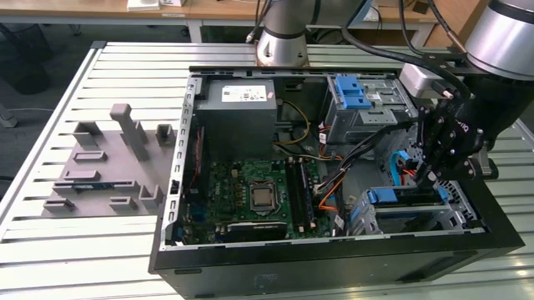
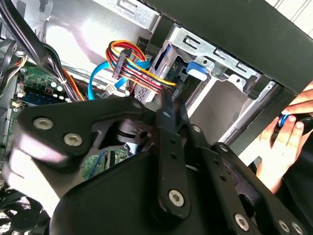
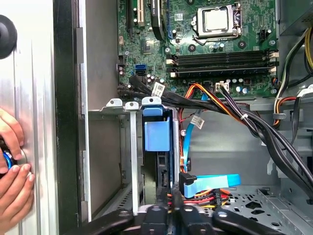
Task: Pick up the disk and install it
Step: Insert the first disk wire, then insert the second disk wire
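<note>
Over the drive cage at the case's 4 o'clock corner in the exterior view, gripper [image 1: 436, 177] points down, fingers [image 3: 168, 211] pinched together, holding nothing. Disk [image 3: 157, 139] sits on edge in the cage [image 3: 128, 142] directly beneath, long axis running down into the slot; arm near vertical

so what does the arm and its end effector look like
The arm is silver-grey tube with dark joint sections. Black cables run along it to a small grey box near the wrist. The end effector is matte black, built from flat linkage bars pinned with round silver bolts.
</note>
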You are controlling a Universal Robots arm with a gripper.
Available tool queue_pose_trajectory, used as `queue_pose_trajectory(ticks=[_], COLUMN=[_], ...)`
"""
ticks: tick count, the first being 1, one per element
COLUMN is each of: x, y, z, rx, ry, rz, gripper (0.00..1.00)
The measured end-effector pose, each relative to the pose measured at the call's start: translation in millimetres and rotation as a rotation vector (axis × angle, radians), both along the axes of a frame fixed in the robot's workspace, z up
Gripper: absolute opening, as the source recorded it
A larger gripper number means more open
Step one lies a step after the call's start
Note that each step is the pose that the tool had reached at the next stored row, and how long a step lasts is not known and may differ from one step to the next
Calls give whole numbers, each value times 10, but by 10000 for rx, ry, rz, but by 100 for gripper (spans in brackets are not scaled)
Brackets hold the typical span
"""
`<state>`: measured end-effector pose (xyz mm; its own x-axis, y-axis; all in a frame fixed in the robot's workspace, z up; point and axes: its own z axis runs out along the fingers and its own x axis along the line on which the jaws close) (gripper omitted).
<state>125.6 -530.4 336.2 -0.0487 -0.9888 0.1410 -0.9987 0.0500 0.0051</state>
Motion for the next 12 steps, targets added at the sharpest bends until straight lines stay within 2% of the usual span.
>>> queue_pose_trajectory(ticks=[1,2,12], x=[0,0,0], y=[0,0,0], z=[1,1,2], rx=[-2,-2,2], ry=[0,0,0], rz=[1,1,0], gripper=[16,11,11])
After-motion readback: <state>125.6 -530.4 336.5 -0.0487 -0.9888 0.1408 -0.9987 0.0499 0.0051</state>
